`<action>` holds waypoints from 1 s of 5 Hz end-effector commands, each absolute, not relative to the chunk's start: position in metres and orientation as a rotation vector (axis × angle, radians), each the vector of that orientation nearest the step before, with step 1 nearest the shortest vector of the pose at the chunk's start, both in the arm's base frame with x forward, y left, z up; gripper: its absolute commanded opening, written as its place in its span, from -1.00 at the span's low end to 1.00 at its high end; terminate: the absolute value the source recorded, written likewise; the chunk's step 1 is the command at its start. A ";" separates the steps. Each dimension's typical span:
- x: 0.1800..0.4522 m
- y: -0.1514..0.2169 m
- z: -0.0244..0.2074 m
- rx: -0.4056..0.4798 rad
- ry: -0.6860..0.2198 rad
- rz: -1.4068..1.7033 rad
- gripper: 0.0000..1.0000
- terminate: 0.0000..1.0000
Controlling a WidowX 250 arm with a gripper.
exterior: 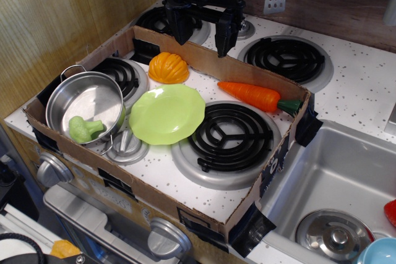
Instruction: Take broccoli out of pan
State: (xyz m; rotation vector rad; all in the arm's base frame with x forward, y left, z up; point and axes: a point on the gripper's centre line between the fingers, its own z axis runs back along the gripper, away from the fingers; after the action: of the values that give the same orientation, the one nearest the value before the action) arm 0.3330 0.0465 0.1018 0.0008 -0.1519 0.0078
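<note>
The broccoli (84, 128), a small light-green toy floret, lies inside the pan (80, 96) near its front rim. The pan is a shiny steel pot at the left of the toy stove top. My gripper (202, 34) is black, at the back of the stove above the rear cardboard wall, far from the pan. Its two fingers hang down wide apart with nothing between them.
A light-green scalloped plate (167, 113) lies right of the pan. A grey stove knob (125, 146) sits at the front left of the plate. An orange pumpkin (168, 68) and a carrot (255, 96) lie farther back. A low cardboard wall (154, 190) rings the stove. A sink (334, 183) is at right.
</note>
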 end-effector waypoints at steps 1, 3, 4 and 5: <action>0.333 0.047 0.102 0.001 -0.152 0.008 1.00 -1.00; 0.313 0.079 0.115 0.041 -0.139 0.035 1.00 -1.00; 0.294 0.095 0.112 0.093 -0.150 0.106 1.00 -1.00; 0.278 0.112 0.111 0.155 -0.182 0.104 1.00 -1.00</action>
State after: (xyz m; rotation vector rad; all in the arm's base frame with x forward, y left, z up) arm 0.2748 0.1101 0.0952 0.1389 -0.1337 0.0966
